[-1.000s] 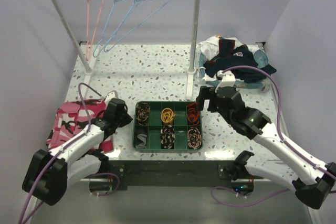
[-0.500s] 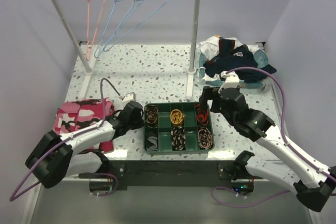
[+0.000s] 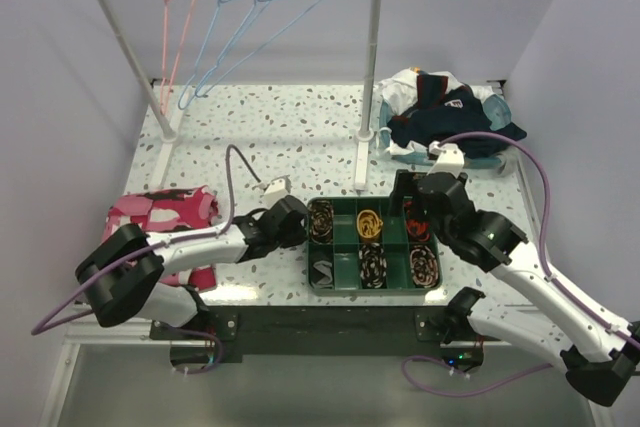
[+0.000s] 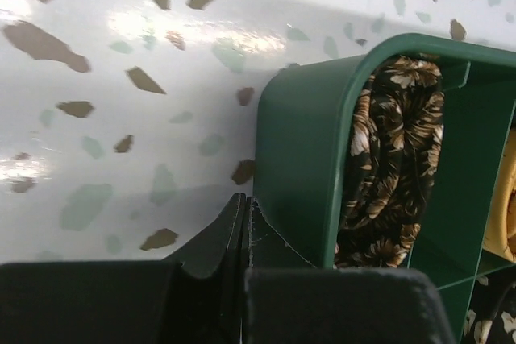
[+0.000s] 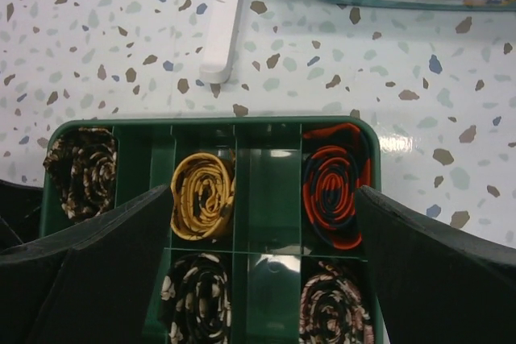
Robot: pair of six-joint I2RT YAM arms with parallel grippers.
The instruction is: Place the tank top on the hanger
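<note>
The navy tank top [image 3: 452, 119] lies crumpled among white garments in a teal bin [image 3: 490, 157] at the back right. Two light blue hangers [image 3: 262, 29] hang on the rack's rod at the back left. My left gripper [image 3: 296, 223] is shut and empty, its fingertips [image 4: 244, 209] against the left wall of a green tray [image 4: 298, 159]. My right gripper [image 3: 418, 199] is wide open and empty, hovering over the tray's far right [image 5: 262, 199]. Both grippers are far from the tank top and the hangers.
The green tray [image 3: 370, 290] holds several rolled ties and stands near the front edge. A pink, black and white camouflage cloth [image 3: 160, 215] lies front left. A pink hanger [image 3: 170, 7] hangs beside the blue ones. The rack's white post [image 3: 373, 47] and foot [image 5: 226, 14] stand behind the tray.
My left gripper has moved right along the table, and the green tray has slid right ahead of it. My right gripper has shifted right, staying over the tray.
</note>
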